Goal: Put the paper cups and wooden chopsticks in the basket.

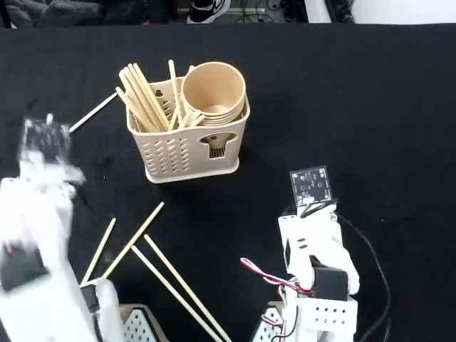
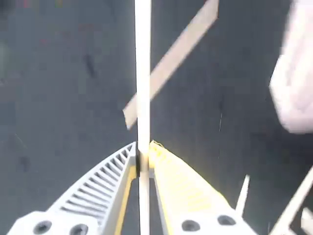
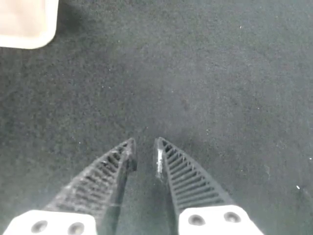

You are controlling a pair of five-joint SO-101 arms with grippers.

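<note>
Black cloth (image 1: 356,107) covers the table, where we see the left gripper (image 2: 143,152) clamped on one wooden chopstick (image 2: 143,73), with the basket (image 1: 189,153) holding the paper cups (image 1: 214,89) near it. We judge this the carrying step; next the stick must clear the rim before release. Loose chopsticks (image 1: 132,242) lie back toward its base. The right gripper (image 3: 145,156) hangs slightly parted and empty.

Chopstick (image 2: 142,73) in left gripper (image 2: 144,150)
</note>
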